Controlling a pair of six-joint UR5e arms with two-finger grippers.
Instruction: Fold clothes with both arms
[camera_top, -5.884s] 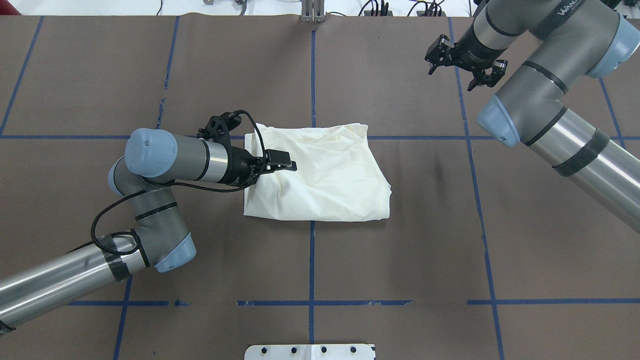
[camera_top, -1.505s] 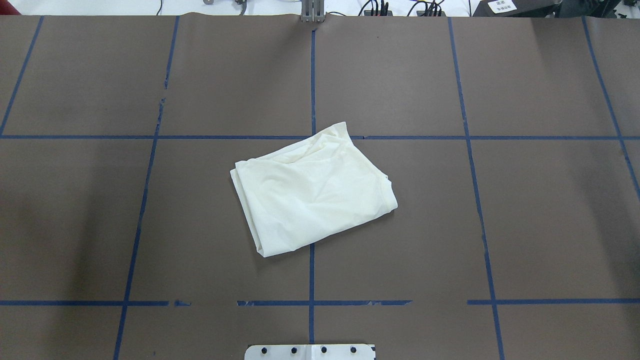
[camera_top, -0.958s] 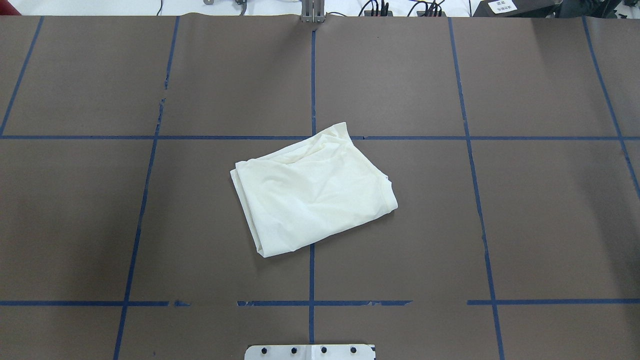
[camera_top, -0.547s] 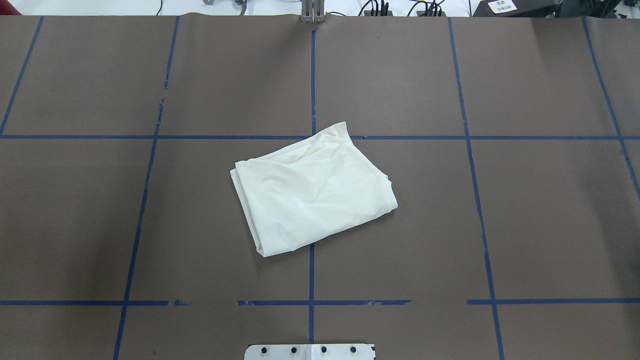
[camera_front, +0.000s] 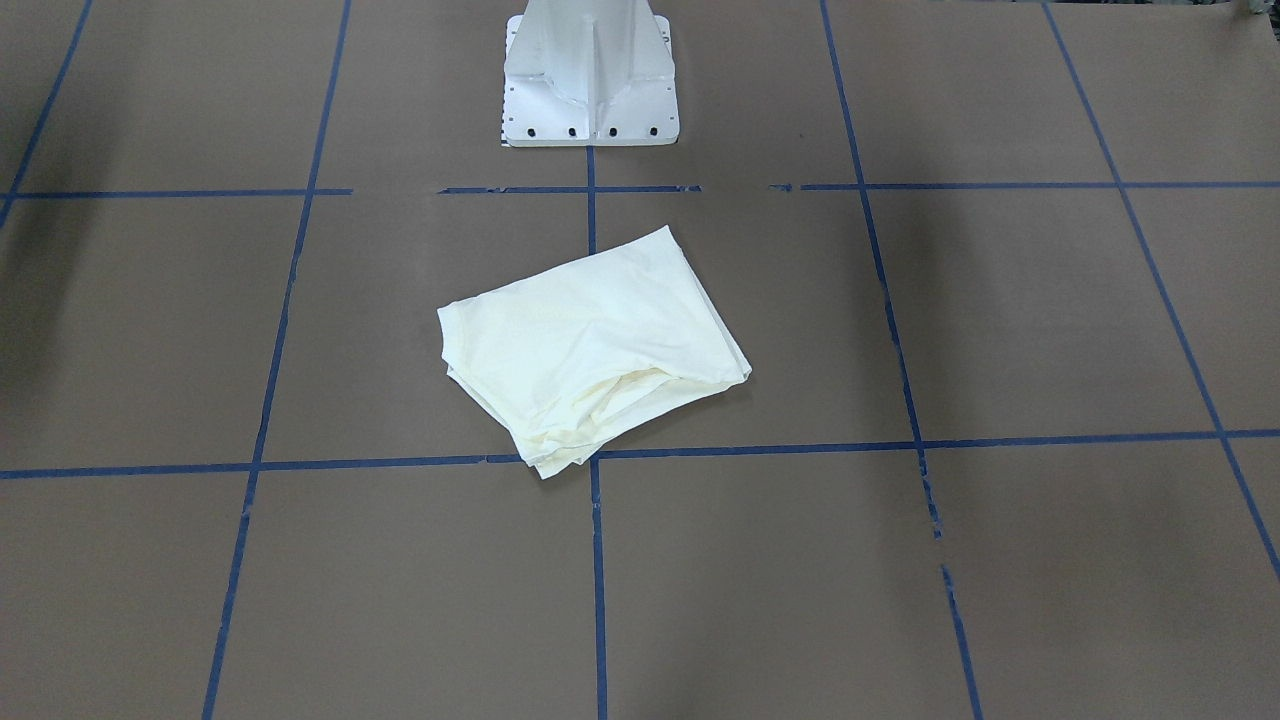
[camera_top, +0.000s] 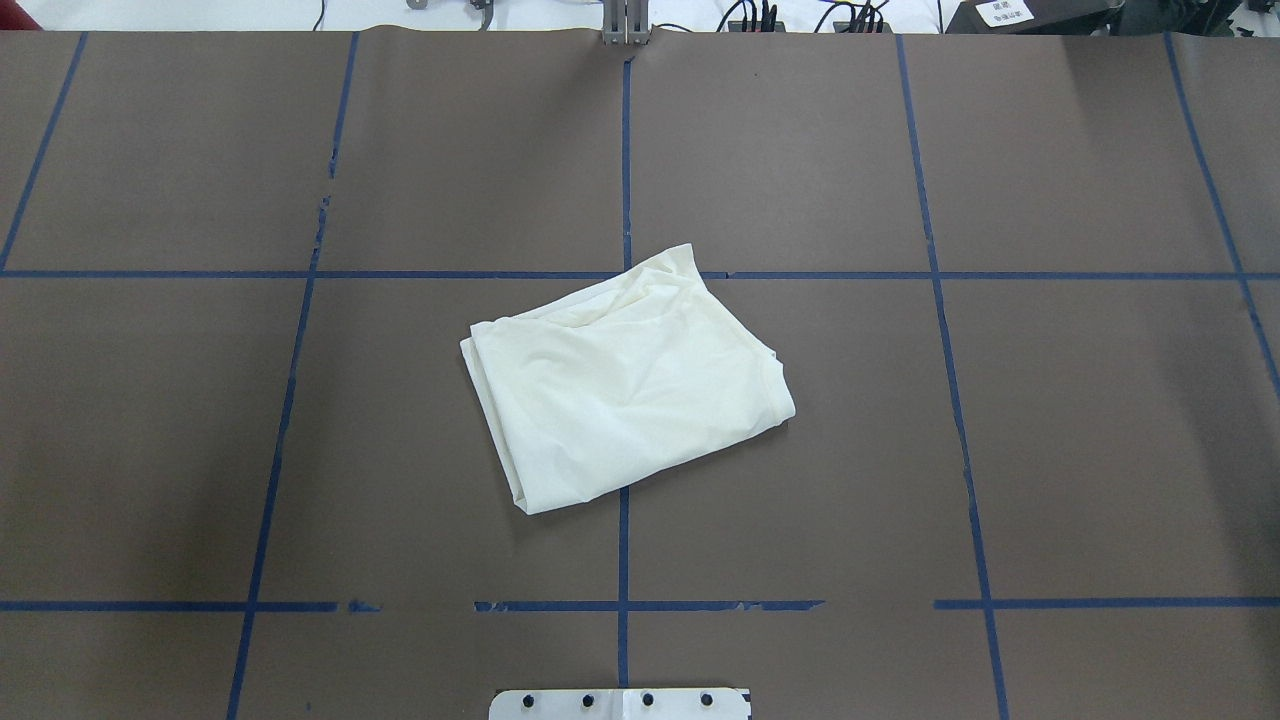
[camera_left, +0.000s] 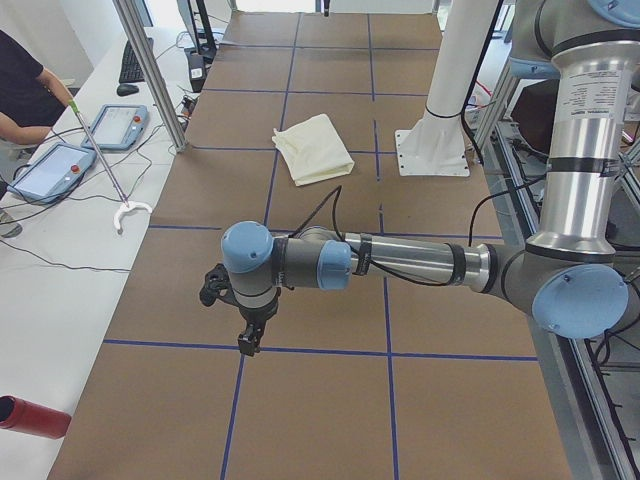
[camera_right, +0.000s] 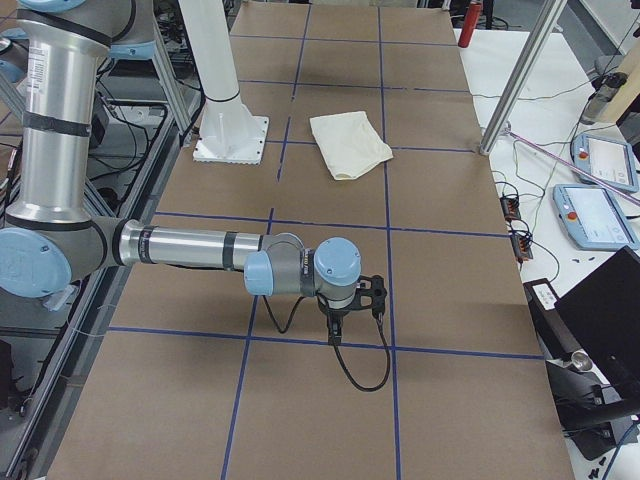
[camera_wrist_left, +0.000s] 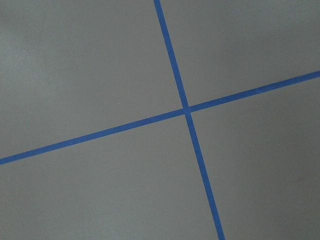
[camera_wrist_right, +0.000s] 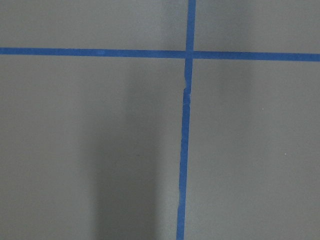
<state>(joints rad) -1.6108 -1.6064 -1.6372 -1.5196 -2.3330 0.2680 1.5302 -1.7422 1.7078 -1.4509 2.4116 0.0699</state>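
Just in front of the white mounting base (camera_front: 590, 100), the cream T-shirt (camera_top: 625, 385) lies folded in a skewed packet, plain side up, so it looks done. The left hand (camera_left: 247, 340) and right hand (camera_right: 335, 328) hang far out to either side of that base, probably parked. Both are open, fingers apart.

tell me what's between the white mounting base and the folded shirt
Front-facing view: just bare brown table cover, crossed by blue tape lines, between the mounting base and the shirt.
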